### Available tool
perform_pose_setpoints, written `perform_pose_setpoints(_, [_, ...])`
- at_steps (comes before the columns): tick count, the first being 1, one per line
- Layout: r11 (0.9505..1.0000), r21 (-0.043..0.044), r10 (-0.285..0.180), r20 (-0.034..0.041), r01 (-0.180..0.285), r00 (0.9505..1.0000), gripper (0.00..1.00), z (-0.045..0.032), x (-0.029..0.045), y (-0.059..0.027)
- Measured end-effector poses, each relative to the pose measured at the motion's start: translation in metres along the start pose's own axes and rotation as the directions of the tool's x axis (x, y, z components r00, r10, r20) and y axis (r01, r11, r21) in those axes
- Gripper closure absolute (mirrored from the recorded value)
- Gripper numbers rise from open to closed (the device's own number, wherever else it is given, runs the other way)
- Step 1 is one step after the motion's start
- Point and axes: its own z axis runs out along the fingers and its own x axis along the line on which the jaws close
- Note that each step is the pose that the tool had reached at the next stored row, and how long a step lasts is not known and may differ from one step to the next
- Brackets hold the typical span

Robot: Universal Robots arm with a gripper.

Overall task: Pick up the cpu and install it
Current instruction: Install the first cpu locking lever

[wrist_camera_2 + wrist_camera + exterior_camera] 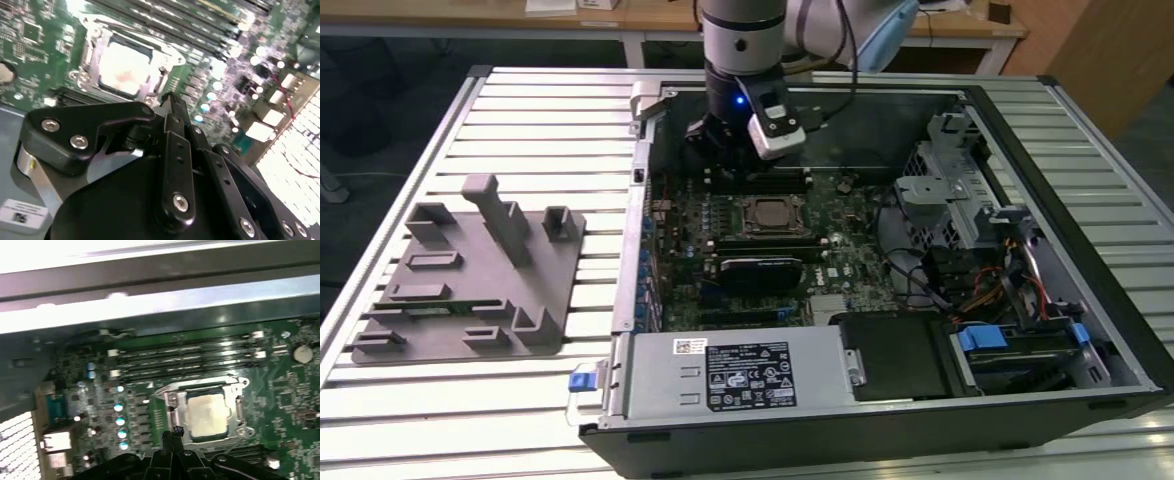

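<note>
The cpu [766, 212] is a pale silvery square lying flat inside the silver-framed socket [738, 213] on the green motherboard of the open computer case. Both wrist views show it seated there: cpu [125, 67], cpu [207, 412], with the socket frame [90, 50] around it. My gripper [720, 158] hangs over the board just behind the socket, toward the case's far wall. Its black fingers [176, 145] meet at a single tip, shut with nothing between them. In the first wrist view the gripper [176, 431] has its tip close beside the socket's edge.
A black heatsink block [761, 270] sits in front of the socket. Memory slots [185, 357] run behind it. The power supply [734, 375] fills the case's front, with a drive cage [961, 170] and cables on the exterior view's right. A grey fixture tray [467, 280] lies outside on the left.
</note>
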Motion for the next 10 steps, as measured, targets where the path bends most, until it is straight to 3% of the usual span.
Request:
perform_pose_setpoints(7, [1.0, -0.001, 0.0, 0.0006, 0.0, 1.0, 0.89, -0.0001, 0.0112, -0.0016])
perform_pose_setpoints(8, [1.0, -0.0051, 0.0, 0.0, 0.0, 1.0, 0.89, -0.0001, 0.012, -0.0017])
perform_pose_setpoints(10, [0.9998, -0.0215, 0.0, -0.0024, 0.0, 1.0, 0.89, -0.0001, 0.0133, -0.0019])
